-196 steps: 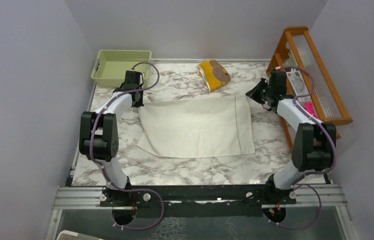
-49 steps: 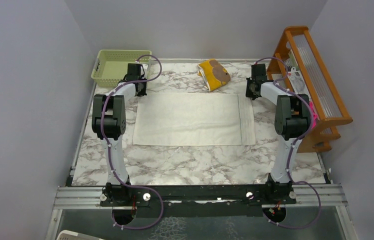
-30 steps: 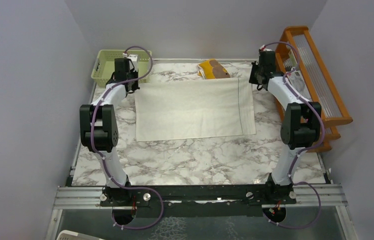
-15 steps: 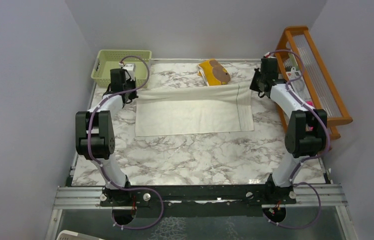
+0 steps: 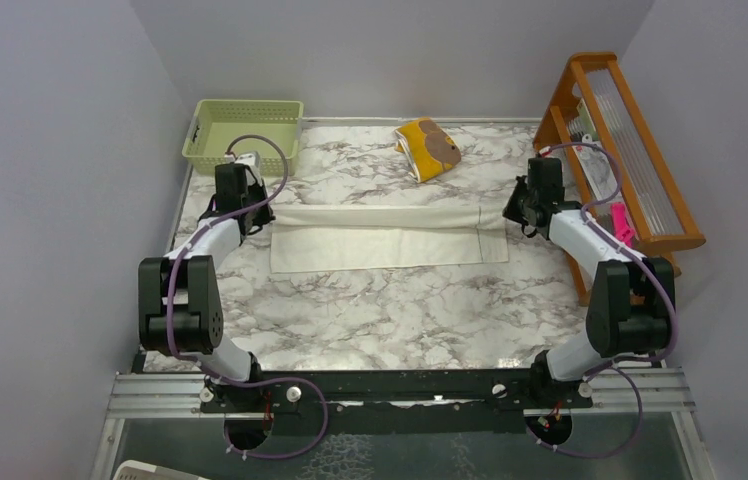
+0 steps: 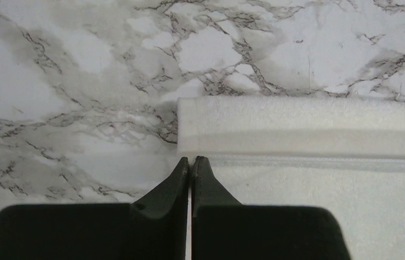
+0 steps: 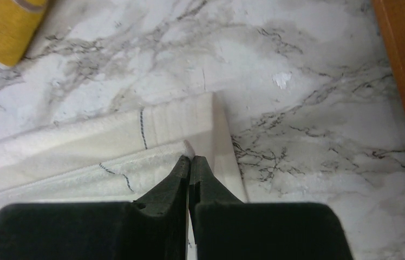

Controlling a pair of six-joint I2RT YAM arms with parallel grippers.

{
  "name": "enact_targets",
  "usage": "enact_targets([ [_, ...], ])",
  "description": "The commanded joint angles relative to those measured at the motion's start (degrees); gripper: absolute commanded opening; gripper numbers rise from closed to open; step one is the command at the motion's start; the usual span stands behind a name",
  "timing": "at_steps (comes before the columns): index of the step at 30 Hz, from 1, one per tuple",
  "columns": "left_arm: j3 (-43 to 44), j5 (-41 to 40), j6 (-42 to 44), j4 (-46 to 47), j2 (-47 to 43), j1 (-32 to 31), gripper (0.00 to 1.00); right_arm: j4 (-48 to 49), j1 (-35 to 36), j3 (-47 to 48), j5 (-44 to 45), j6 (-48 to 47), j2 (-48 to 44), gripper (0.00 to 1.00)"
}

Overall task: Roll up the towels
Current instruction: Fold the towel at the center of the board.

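The cream-white towel [image 5: 380, 240] lies folded lengthwise into a long narrow band across the middle of the marble table. My left gripper [image 5: 256, 214] is shut on its left far corner; in the left wrist view the gripper [image 6: 190, 159] pinches the end of the folded-over layer [image 6: 308, 124]. My right gripper [image 5: 513, 213] is shut on the right far corner; in the right wrist view the gripper [image 7: 190, 158] holds the tip of the upper layer [image 7: 81, 157]. The mustard-yellow towel with a brown patch [image 5: 427, 148] lies bunched at the back, apart from both grippers, and also shows in the right wrist view [image 7: 5, 21].
A pale green plastic basket [image 5: 240, 132] stands at the back left, just behind the left arm. An orange wooden rack [image 5: 622, 150] stands along the right wall, close to the right arm; its rail shows in the right wrist view [image 7: 400, 65]. Grey walls enclose the table.
Both grippers lifted the white towel's far edge and drew it toward the near side, folding it over. The towel went from a wide sheet to a narrow band.
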Motion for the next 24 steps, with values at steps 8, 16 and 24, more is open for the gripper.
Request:
enact_targets([
  [8,-11.83,0.29,-7.78,0.29,-12.19,0.73,0.0,0.23,-2.0,-3.31,1.26,0.75,-2.93,0.01],
  [16,-15.05,-0.08,-7.75,-1.6,-16.77,0.73,0.0,-0.81,-2.19,-4.01,0.61,0.83,-5.24,0.01],
  [24,-13.86,-0.91,-7.45,-4.22,-14.79,0.72,0.0,-1.15,-2.28,-8.59,0.96,2.32,-5.53,0.01],
])
